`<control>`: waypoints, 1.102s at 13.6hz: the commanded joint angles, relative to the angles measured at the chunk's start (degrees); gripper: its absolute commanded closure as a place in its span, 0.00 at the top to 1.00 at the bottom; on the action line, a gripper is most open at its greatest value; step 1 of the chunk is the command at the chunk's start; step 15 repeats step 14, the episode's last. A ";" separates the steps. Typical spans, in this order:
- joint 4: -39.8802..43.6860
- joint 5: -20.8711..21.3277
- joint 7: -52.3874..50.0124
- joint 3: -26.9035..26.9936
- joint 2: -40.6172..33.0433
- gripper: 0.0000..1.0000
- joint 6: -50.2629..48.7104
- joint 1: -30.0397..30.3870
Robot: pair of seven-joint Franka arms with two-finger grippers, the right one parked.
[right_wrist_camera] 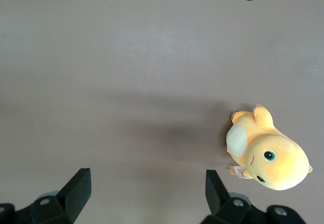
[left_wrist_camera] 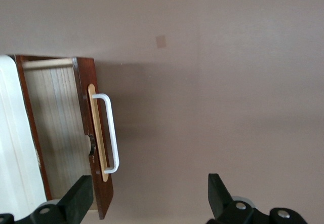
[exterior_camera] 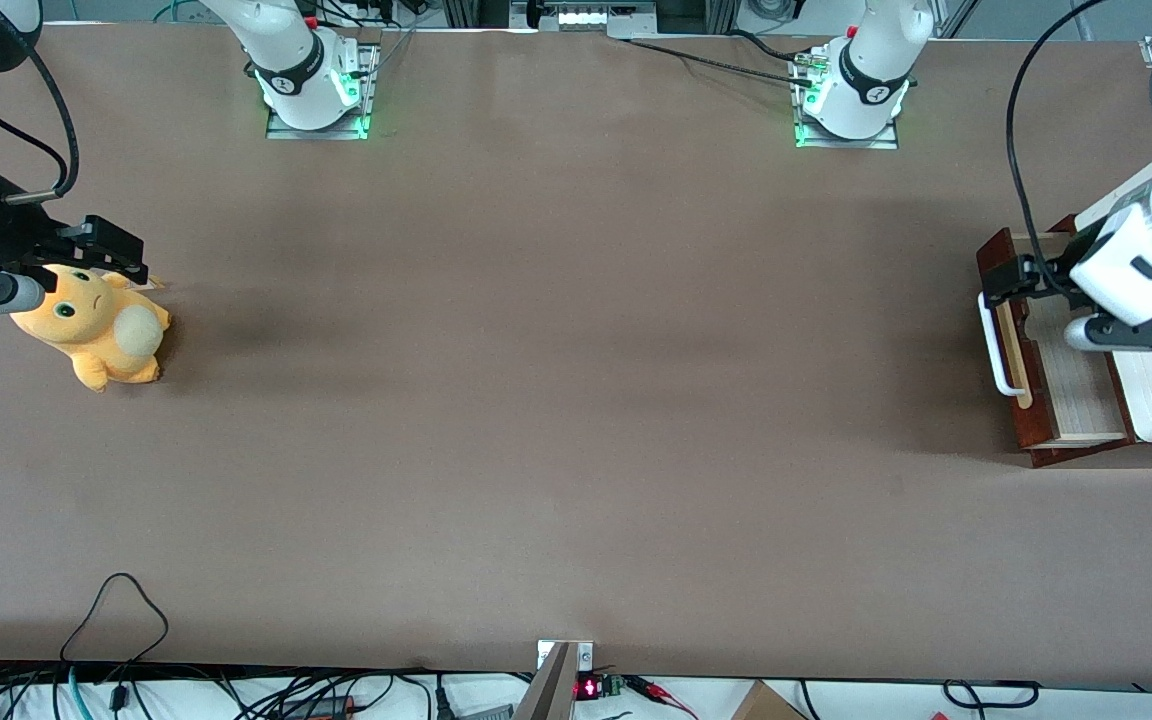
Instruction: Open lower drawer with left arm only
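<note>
Now the lower drawer stands pulled out, with the open end effector seemingly clear above its handle.

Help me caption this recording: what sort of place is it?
Probably a robotics lab bench: a brown-covered table with arm bases bolted on. The glossy white left arm holds its open black gripper above the pulled-out lower drawer with its white bar handle. Loose cables trail along the table's edge.

One lower drawer with one white bar handle, one left arm with one gripper, one orange plush toy.
</note>
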 commanded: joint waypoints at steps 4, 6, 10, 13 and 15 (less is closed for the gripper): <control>-4.75 -1.24 5.05 0.30 -5.38 1.00 2.12 -0.04; -4.58 -1.24 4.61 0.30 -5.29 1.00 2.82 -0.04; -4.40 -1.15 5.14 0.30 -5.29 1.00 2.74 -0.04; -4.23 -1.15 4.96 0.38 -5.29 1.00 2.74 -0.04; -4.23 -1.15 4.96 0.38 -5.29 1.00 2.65 -0.04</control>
